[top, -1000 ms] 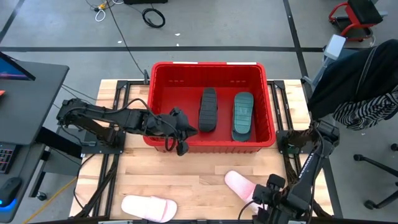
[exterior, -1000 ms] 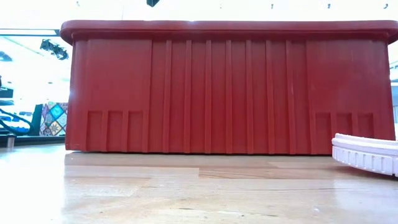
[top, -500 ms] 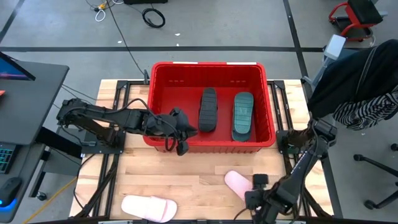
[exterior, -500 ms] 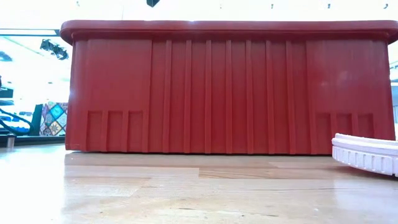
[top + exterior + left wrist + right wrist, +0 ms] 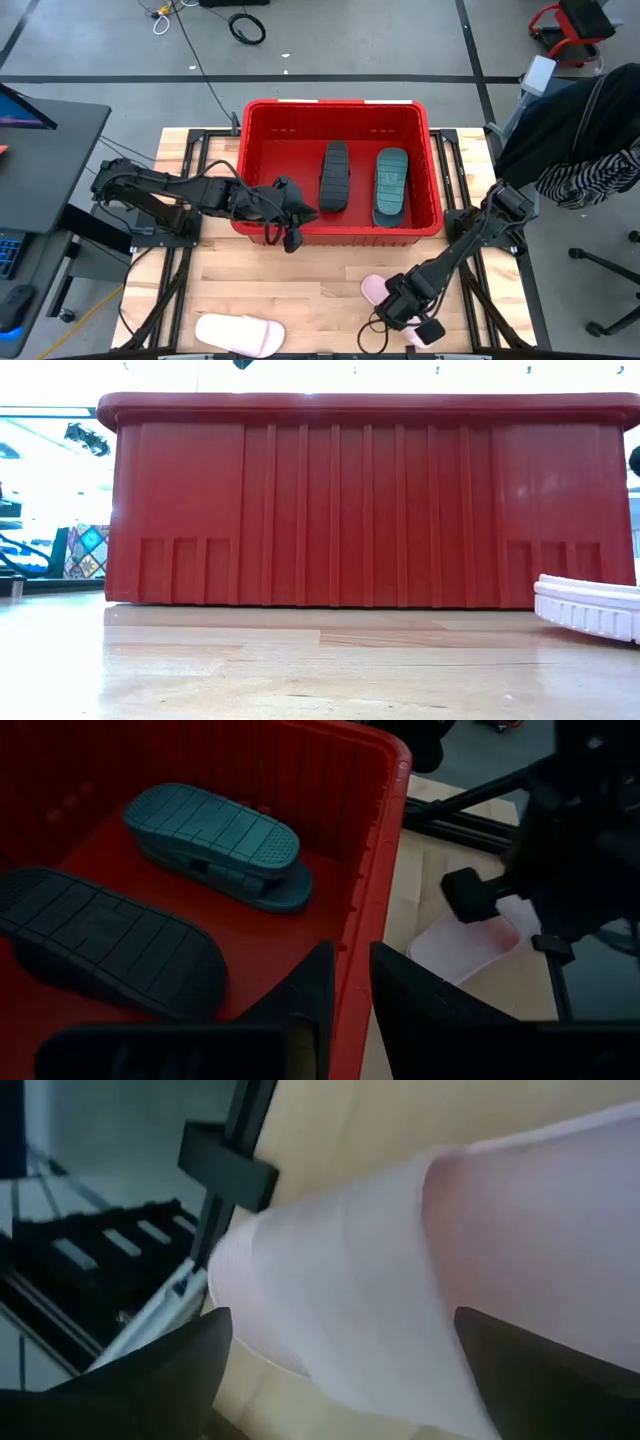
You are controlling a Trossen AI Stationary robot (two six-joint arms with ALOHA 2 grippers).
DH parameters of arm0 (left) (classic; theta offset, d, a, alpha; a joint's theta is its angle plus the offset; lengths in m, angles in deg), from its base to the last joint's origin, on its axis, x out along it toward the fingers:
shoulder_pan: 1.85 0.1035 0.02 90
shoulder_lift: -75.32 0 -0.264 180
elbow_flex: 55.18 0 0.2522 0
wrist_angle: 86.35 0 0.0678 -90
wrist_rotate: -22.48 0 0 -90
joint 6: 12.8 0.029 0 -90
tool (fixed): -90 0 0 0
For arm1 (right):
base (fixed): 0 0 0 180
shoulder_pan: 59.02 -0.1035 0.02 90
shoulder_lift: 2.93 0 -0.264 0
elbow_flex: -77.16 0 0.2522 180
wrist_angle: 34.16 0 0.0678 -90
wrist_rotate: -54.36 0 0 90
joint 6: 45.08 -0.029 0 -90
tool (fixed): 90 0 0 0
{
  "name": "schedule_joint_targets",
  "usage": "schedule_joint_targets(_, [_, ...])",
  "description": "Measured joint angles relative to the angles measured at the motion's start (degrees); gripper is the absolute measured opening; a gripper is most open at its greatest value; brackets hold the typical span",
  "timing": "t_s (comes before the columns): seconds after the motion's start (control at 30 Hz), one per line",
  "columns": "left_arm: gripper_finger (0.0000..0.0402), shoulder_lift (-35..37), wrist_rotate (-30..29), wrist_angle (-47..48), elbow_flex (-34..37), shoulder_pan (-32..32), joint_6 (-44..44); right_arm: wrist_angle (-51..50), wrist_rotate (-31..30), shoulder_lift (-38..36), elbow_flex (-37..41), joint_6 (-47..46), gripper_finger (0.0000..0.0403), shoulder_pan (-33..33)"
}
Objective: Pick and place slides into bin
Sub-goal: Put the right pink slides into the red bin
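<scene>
My right gripper (image 5: 402, 302) is down over a pale pink slide (image 5: 376, 290) on the wooden table (image 5: 300, 275), just in front of the red bin (image 5: 262, 170), at about five o'clock from the bin's centre. In my right wrist view the pink slide (image 5: 420, 1270) fills the gap, with one dark finger (image 5: 150, 1370) on each side of it, spread apart and not pressed onto the foam.

My left gripper (image 5: 292, 212) sits at the bin's near-left corner, around seven o'clock from its centre. Its fingers (image 5: 320, 990) straddle the bin's rim (image 5: 375, 910), with only a narrow slot between them; I cannot tell whether they pinch the wall.

Inside the bin lie a black slide (image 5: 334, 176) and, just beside it toward three o'clock, a teal slide (image 5: 390, 186), both sole up. A second pink slide (image 5: 240, 333) lies well apart at the table's near edge, at about seven o'clock from the bin. From table height, the bin's ribbed wall (image 5: 370, 510) fills the view, and a ridged white sole (image 5: 590, 605) lies by its right end.
</scene>
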Motion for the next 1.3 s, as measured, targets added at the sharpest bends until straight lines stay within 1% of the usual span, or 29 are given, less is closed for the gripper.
schedule_joint_targets(0.17, [0.0076, 0.0, 0.0, -0.02, 0.0, -1.24, -1.09, 0.84, 1.47, 0.0, 1.82, 5.59, 0.0359, 0.08])
schedule_joint_targets(0.27, [0.0073, 0.0, 0.01, -0.03, 0.0, -1.87, -1.08, 2.43, 2.83, 0.0, 1.8, 8.82, 0.0327, 0.03])
schedule_joint_targets(0.37, [0.0068, 0.0, 0.01, -0.02, 0.02, -2.25, -1.08, 3.7, 3.16, 0.0, 1.8, 10.55, 0.0285, -0.05])
schedule_joint_targets(0.6, [0.0058, 0.0, 0.0, -0.04, 0.0, -2.29, -1.3, 4.62, 3.83, 0.0, 1.8, 11.51, 0.016, -0.05])
schedule_joint_targets(0.83, [0.0061, 0.0, 0.0, -0.03, 0.0, -2.31, -1.27, 4.63, 7.13, 0.0, 1.8, 10.67, 0.0021, -0.05])
schedule_joint_targets(0.87, [0.0062, 0.0, 0.0, -0.02, 0.0, -2.31, -1.23, 4.63, 7.94, 0.0, 1.77, 10.11, 0.0014, -0.05])
schedule_joint_targets(0.93, [0.0064, 0.0, 0.0, -0.04, 0.02, -2.31, -0.82, 3.92, 9.2, 0.0, 0.96, 8.45, 0.0016, 0.02])
schedule_joint_targets(1.03, [0.0062, -0.01, 0.0, -0.12, 0.0, -2.31, -0.65, 1.21, 9.29, -0.65, -2.51, 5.32, 0.0016, 0.44])
schedule_joint_targets(1.17, [0.0067, -0.04, 0.0, -1.77, 0.02, -2.04, 2.13, -2.55, 9.35, -4.67, -8.55, 4.18, 0.001, 2.6])
schedule_joint_targets(1.3, [0.0093, -0.07, -0.01, -7.54, 0.02, -1.74, 6.62, -5.53, 8.93, -9.87, -12.38, -0.62, 0.0012, 5.91])
